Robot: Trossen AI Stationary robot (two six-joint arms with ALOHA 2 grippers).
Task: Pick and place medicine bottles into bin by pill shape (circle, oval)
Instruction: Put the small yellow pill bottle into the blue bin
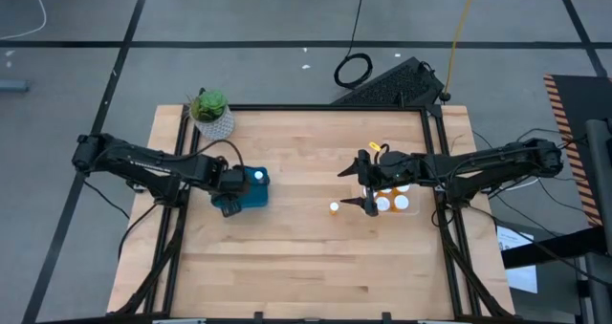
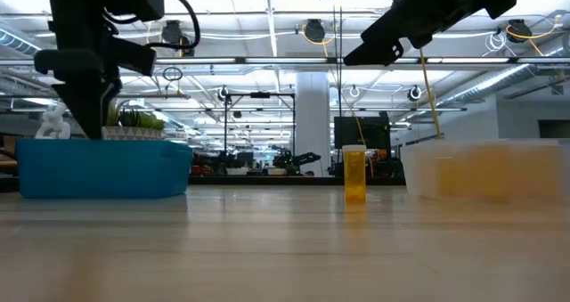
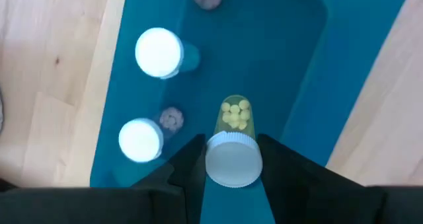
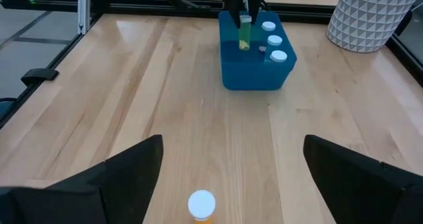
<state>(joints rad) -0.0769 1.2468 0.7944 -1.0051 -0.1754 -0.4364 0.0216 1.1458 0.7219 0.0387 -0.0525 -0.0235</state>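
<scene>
A bottle (image 3: 232, 141) of round yellow pills is gripped by the left hand (image 3: 231, 161) over the blue bin (image 3: 291, 65), where three capped bottles (image 3: 158, 52) already stand, evidently for sorting. The right hand (image 4: 228, 178), fingers spread and empty, is poised above a lone bottle (image 4: 201, 204) on the counter (image 4: 165, 98).

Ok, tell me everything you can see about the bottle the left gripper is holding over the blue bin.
The held bottle is a small clear pill bottle with a round white cap, with small pale yellow pills showing through its wall. The left gripper is shut on it just below the cap, one finger on each side. It hangs upright over the blue bin, its lower part inside the bin's opening. Three other white-capped bottles stand in the bin beside it, apart from it.
</scene>
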